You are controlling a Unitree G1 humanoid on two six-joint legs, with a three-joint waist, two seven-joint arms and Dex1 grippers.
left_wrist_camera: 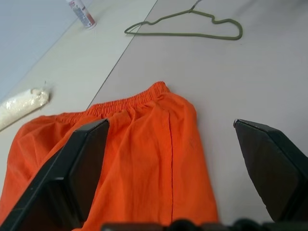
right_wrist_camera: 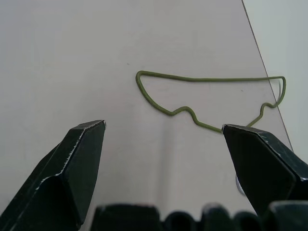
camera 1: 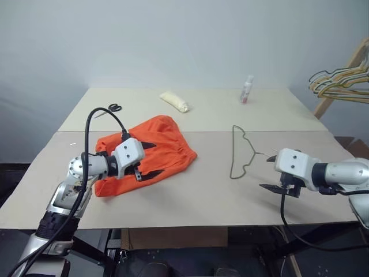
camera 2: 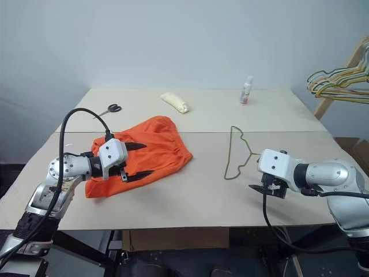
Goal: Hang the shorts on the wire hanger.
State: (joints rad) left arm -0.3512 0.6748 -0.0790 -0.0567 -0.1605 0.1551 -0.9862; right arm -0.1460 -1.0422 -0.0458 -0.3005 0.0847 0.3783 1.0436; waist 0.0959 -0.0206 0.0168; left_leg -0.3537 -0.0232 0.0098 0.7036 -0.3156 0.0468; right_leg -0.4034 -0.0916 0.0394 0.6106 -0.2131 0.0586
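My two head eyes are looking down over the table [camera 1: 190, 196] from its near edge, while my left wrist camera is hovering close above the shorts [left_wrist_camera: 144, 159], sharing the wire hanger [right_wrist_camera: 207, 103] with my right.

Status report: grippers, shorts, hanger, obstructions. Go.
Left gripper open over the shorts, nothing held. Right gripper open, empty, short of the hanger. Shorts and hanger flat on the table, apart. Nothing between them.

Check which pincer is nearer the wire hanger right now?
Right. The right pincer hangs open just beside the wire hanger, not touching it. The left pincer is open over the shorts, across the table from the hanger.
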